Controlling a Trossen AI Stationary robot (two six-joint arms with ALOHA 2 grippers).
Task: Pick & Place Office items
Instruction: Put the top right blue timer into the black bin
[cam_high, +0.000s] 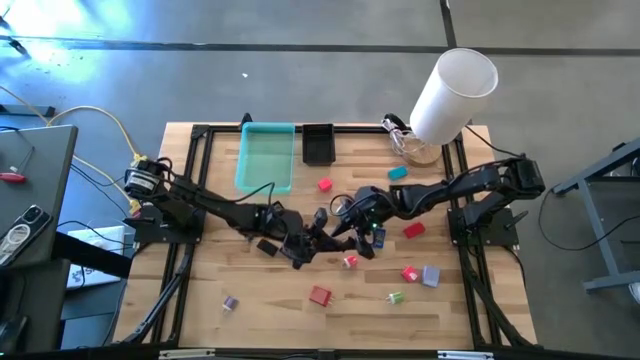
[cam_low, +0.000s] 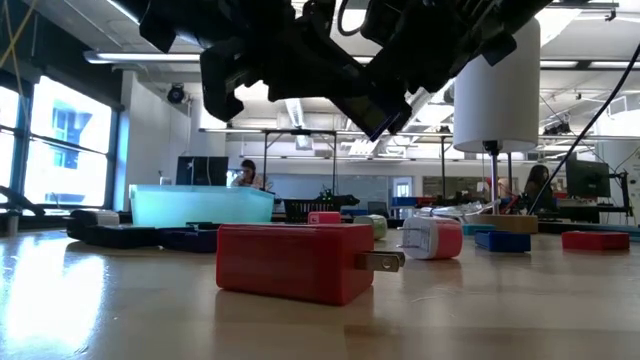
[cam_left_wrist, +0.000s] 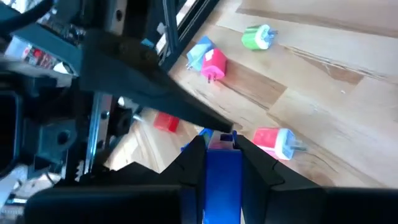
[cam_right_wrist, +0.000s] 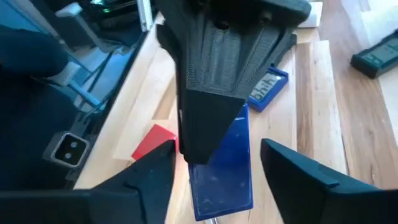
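A blue block (cam_left_wrist: 222, 171) (cam_right_wrist: 225, 168) is held above the middle of the table by my left gripper (cam_left_wrist: 221, 140) (cam_high: 322, 244), which is shut on it. My right gripper (cam_right_wrist: 217, 147) (cam_high: 347, 234) faces it from the table's right side. It is open, with one finger on either side of the block's free end and a gap showing on both sides. Other office items lie on the wood by their flat faces: red (cam_high: 319, 295), green (cam_high: 395, 297), pink (cam_high: 409, 273), teal (cam_high: 398, 172). In the low view both grippers (cam_low: 330, 60) hang over the table. My left gripper pinches the blue block by its two side faces (cam_left_wrist: 214, 163) between its two fingers (cam_left_wrist: 186, 163). It comes from the table's left side, slanting down. The block is lifted clear of the table, and its free end (cam_right_wrist: 221, 199) sticks out past the fingertips toward the right gripper.
A teal tray (cam_high: 268, 155) and a black tray (cam_high: 318, 143) sit at the far edge. A large white cylinder (cam_high: 455, 90) stands at the far right. A flat blue piece (cam_right_wrist: 268, 87) lies under the grippers. A red plug block (cam_low: 295, 262) lies near the front.
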